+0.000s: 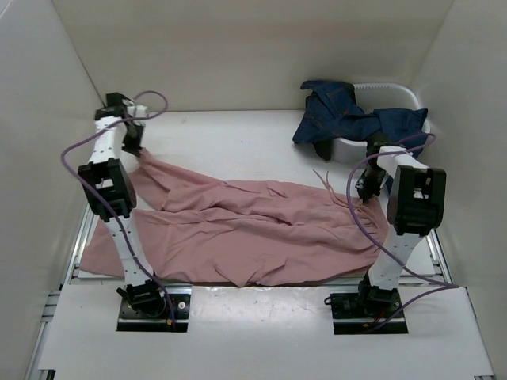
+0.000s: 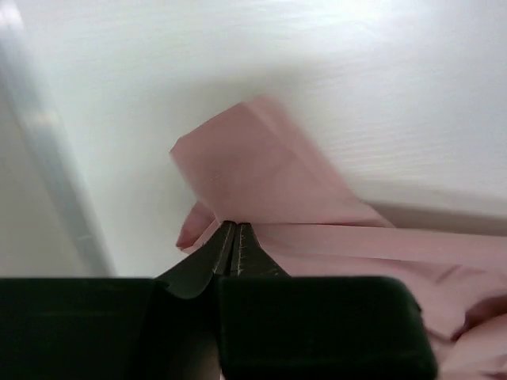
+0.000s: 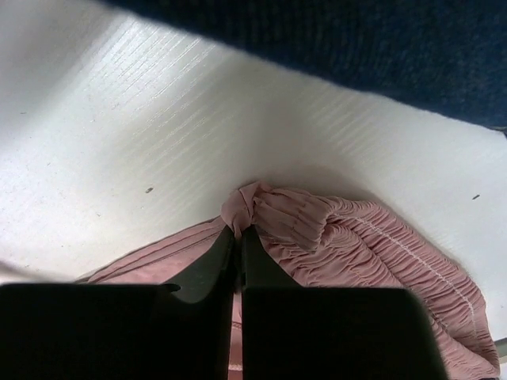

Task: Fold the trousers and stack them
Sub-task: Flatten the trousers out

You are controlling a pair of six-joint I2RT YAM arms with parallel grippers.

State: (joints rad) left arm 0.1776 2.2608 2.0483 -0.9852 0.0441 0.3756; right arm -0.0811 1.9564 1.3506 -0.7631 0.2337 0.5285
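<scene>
The dusty-pink trousers lie spread and wrinkled across the table between both arms, waist to the right. My left gripper is shut on a leg hem at the far left; in the left wrist view its jaws pinch the pink cloth, whose corner sticks up past the tips. My right gripper is shut on the gathered waistband at the right end; the right wrist view shows a bunched knot of cloth pinched at the gripper.
A white basin at the back right holds dark blue denim clothes that hang over its rim, close behind the right arm. White walls enclose the table on the left, back and right. Purple cables loop from both arms.
</scene>
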